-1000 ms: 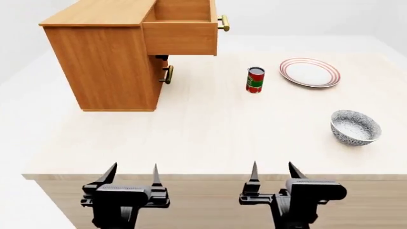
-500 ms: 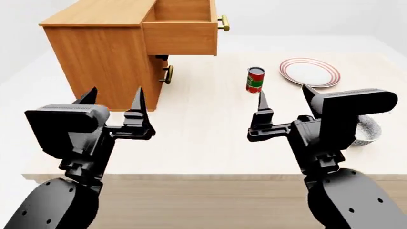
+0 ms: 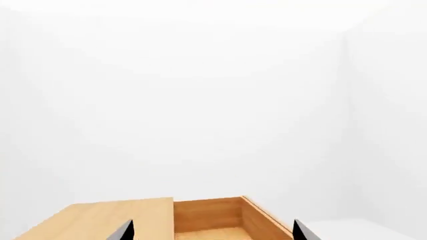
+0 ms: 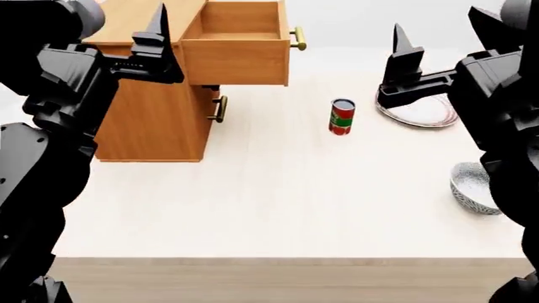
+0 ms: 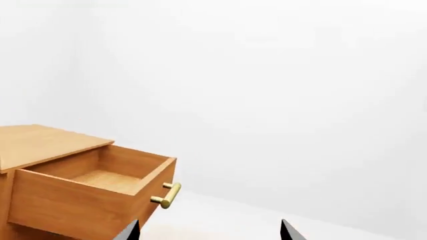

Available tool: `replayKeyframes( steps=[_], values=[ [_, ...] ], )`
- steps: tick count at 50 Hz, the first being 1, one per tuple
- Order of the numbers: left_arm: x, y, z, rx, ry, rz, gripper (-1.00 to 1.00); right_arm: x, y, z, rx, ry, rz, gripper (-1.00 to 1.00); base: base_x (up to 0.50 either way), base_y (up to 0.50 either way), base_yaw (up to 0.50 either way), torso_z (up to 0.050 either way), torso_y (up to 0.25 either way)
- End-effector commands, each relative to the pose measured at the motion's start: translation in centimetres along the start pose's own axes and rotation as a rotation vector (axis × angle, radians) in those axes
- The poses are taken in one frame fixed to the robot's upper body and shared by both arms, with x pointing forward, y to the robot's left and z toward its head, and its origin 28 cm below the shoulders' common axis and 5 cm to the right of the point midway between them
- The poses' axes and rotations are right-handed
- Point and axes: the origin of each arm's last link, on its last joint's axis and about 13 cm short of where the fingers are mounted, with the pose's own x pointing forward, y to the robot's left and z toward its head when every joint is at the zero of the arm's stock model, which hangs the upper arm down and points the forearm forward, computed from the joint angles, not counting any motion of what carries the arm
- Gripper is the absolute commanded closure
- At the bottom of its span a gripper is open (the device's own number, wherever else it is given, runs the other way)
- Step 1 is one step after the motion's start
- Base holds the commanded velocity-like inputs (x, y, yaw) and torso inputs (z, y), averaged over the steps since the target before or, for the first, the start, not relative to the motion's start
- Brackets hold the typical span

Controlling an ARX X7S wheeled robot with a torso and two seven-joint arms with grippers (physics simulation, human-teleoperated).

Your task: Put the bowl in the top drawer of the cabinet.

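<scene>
Your speckled blue-grey bowl (image 4: 473, 187) sits at the worktop's (image 4: 269, 189) right edge, half hidden behind your right gripper (image 4: 438, 44); both sets of fingers spread wide, empty. Descend blind and you'll knock it off.

The bowl (image 4: 471, 187) is round and deep, with blue-grey and white speckles. It sits upright at the right edge of the frame, partly hidden. The cabinet (image 4: 148, 120) is a big orange-brown box at the upper left. Its top drawer (image 4: 238, 47) is pulled out and empty, with a brass handle.
</scene>
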Motion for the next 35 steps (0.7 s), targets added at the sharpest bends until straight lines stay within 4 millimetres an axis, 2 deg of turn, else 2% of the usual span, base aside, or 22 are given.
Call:
replayKeyframes(
  steps=[1, 6, 15, 35],
  values=[
    [1.7, 0.5, 2.7, 0.043, -0.062, -0.006, -1.00, 1.4, -1.7, 2.8, -0.050, -0.034, -0.032, -1.00, 0.33, 0.00, 0.00, 0.000, 0.000],
    [2.5, 0.5, 2.4, 0.050, -0.083, -0.010, -1.00, 1.8, -1.9, 3.3, -0.052, -0.044, -0.036, -1.00, 0.33, 0.09, 0.00, 0.000, 0.000],
    [2.7, 0.6, 2.2, 0.051, -0.098, -0.009, -1.00, 2.0, -2.0, 3.5, -0.067, -0.040, -0.041, -1.00, 0.33, 0.18, 0.00, 0.000, 0.000],
    [3.5, 0.6, 1.8, 0.045, -0.116, -0.016, -1.00, 1.0, -3.0, 4.6, -0.086, -0.035, -0.056, -1.00, 0.34, 0.07, 0.00, 0.000, 0.000]
  ],
)
